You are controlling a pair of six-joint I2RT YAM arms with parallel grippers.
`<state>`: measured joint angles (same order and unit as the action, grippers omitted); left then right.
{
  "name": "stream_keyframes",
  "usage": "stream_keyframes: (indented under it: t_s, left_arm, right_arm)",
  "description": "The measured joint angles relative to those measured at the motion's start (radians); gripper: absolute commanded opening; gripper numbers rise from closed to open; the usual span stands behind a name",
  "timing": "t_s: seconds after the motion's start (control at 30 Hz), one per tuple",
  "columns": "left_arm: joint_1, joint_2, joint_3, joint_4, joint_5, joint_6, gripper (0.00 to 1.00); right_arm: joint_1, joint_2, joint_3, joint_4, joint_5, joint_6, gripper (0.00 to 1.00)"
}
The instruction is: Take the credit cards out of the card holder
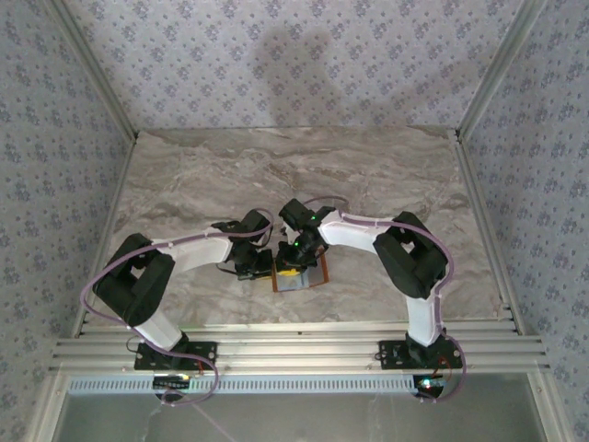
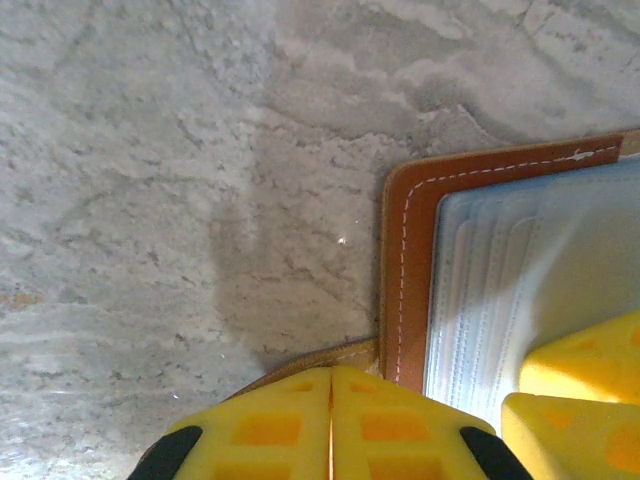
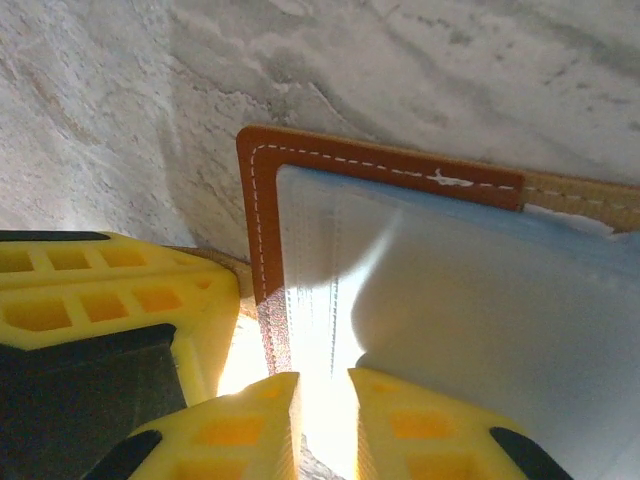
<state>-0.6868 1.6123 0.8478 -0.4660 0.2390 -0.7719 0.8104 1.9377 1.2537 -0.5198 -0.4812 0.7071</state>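
Card holder (image 1: pixel 311 279) lies spread open on the marble table (image 1: pixel 386 175), close to the near edge and midway between the two bases, with both arms bent in over it. We see the left arm (image 1: pixel 198 250) and right arm (image 1: pixel 368 230) angled inward until their wrists nearly meet above the leather. In the wrist views the holder shows a brown stitched border (image 3: pixel 258 220) framing a grey-blue inner panel (image 3: pixel 470 310) ridged with slots (image 2: pixel 480 290). The left gripper (image 2: pixel 331 382) has its yellow fingers closed on the holder's thin tan edge, which is pinched between them. Its tips sit over the holder's tan edge (image 2: pixel 320 356) at one corner. The right gripper (image 3: pixel 324 390) stands just beside it over the inner panel, its fingers parted by a narrow slit, and we make out nothing caught there.

We judge three risks. The left tips bear on the very rim, so a sideways tug could let the holder slide or fold. The right fingers could snag the panel instead of a card and drag everything along. The two grippers, nearly touching, could knock together.

Glare washes out the gap at the right fingertips, the holder's far half runs off frame, and we cannot pick out the credit cards among the pale slots.
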Motion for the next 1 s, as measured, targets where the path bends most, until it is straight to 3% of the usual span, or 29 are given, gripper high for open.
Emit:
stream_keyframes:
  t_s: [0.43,1.0]
  left_arm:
    - [0.000,0.000,0.000,0.000,0.000,0.000,0.09]
    - [0.000,0.000,0.000,-0.001,0.000,0.000,0.10]
  right_arm:
    - [0.002,-0.018,0.015,-0.077,0.076,-0.028,0.34]
    - [0.004,-0.053,0.037,-0.251,0.266,-0.064,0.51]
